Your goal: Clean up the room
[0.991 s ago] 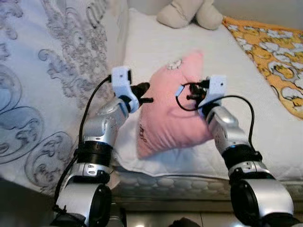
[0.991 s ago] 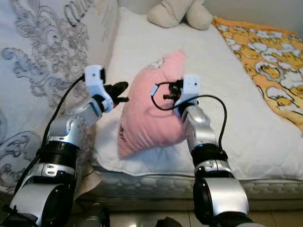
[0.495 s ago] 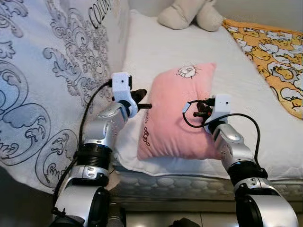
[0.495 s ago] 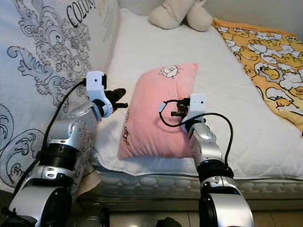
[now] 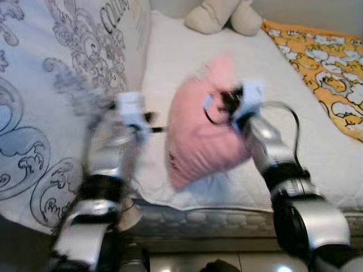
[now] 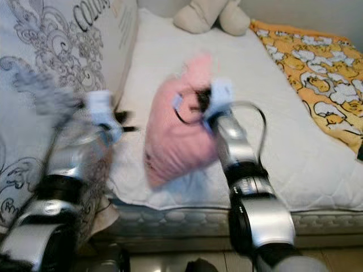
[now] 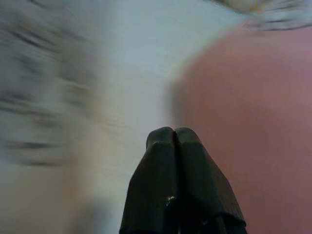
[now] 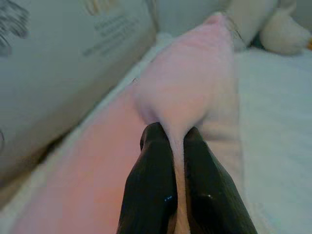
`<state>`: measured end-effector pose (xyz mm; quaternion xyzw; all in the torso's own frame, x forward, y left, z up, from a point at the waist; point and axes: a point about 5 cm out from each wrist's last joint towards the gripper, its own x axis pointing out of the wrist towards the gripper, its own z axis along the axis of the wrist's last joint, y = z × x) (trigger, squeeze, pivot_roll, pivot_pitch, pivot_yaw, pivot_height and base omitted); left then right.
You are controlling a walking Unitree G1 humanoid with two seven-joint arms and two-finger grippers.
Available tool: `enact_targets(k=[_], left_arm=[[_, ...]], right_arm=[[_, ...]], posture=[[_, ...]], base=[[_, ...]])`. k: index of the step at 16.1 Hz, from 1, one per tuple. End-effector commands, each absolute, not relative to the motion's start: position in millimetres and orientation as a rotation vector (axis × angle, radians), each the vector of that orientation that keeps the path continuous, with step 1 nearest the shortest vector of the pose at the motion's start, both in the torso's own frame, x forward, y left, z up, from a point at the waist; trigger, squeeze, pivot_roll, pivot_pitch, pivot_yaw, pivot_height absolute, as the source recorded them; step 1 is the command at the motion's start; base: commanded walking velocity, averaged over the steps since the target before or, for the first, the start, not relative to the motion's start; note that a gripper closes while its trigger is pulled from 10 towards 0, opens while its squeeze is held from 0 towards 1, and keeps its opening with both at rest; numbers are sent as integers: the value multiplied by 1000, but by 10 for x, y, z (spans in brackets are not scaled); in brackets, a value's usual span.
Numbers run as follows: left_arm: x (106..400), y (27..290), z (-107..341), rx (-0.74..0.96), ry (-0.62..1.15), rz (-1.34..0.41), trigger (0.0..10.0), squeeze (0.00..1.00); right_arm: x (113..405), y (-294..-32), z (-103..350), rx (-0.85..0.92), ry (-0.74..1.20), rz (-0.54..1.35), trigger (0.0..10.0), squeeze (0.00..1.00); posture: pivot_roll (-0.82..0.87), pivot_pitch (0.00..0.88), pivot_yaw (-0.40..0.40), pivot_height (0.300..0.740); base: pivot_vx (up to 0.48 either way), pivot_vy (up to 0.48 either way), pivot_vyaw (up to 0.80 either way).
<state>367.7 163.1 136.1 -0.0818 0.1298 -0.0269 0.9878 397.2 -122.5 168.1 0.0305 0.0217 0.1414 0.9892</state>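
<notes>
Right wrist view: right pincer pinching pink pillow edge.

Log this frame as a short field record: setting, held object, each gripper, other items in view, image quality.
setting: bed with a white mattress, seen from its edge
held object: pink pillow, bunched and lifted off the mattress
right gripper: shut on a fold of the pink pillow
left gripper: fingers together, holding nothing, beside the pillow's edge
other items: patterned grey-white duvet on the robot's left; beige plush toy at the far end; orange patterned blanket on the right
image quality: arms motion-blurred, left one most
</notes>
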Motion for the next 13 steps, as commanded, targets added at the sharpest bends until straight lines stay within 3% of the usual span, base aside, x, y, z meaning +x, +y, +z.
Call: enact_targets(k=[1,3,5,9,13], left_arm=[[3632,1823,1333,-128,239,30,10000,0],[3417,2035,1323,12,168,82,10000,0],[3284,2025,1362,113,95,71,10000,0],[2914,1594,1457,199,-72,-73,10000,0],[2895,1492,1550,188,-111,-100,10000,0]], right_arm=[[4027,-1277,1851,44,-13,273,0,0],[4106,-1181,2067,20,-54,297,0,0],[4140,-1089,2204,9,-82,322,0,0],[4180,-647,2615,-7,-151,406,0,0],[4120,-230,2949,35,-206,482,0,0]], posture=[[139,0,-106,697],[164,0,-112,697],[174,0,-114,697],[216,0,-129,697],[238,0,-145,697]], base=[[0,0,0],[0,0,0],[0,0,0],[0,0,0],[0,0,0]])
